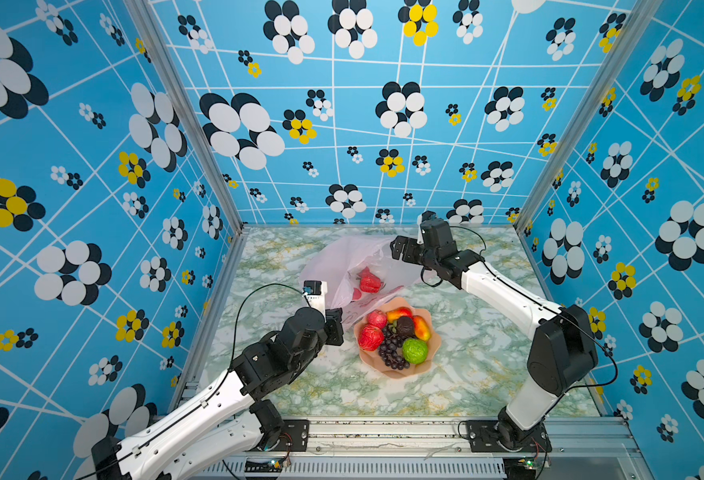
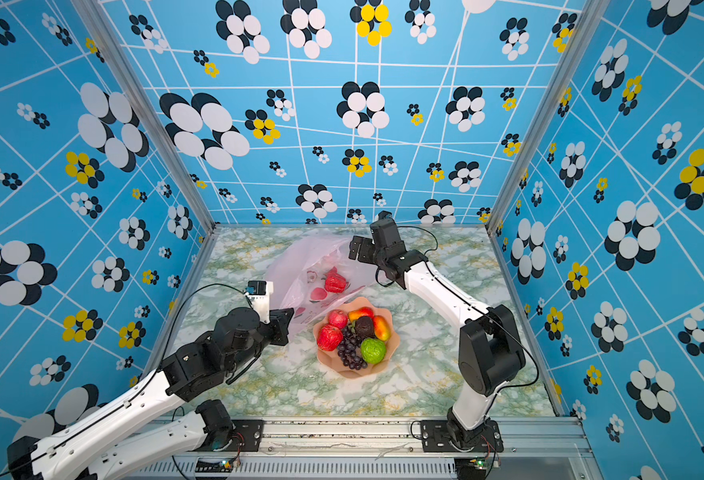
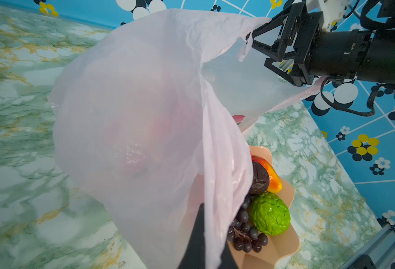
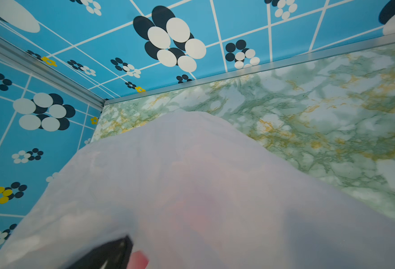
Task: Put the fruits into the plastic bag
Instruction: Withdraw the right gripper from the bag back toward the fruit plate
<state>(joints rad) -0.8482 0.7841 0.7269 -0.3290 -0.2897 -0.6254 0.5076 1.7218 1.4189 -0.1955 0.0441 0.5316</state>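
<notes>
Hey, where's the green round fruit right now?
In a top view the green round fruit sits in the peach bowl near table centre, at its front-right side, right of the grape bunch and in front of the maroon fruit.

We saw a peach scalloped bowl [image 1: 398, 372] near the middle of a green-and-gold marbled table [image 1: 479, 374]. Blue walls [image 1: 92, 166] with white grid lines and black, white and yellow flower prints closed three sides. Metal posts [image 1: 184, 112] stood at the back corners, and a metal rail [image 1: 383, 432] ran along the front edge.

Top views overhead, share table [image 1: 466, 374]; wrist cams near bag [image 3: 133, 104].
</notes>
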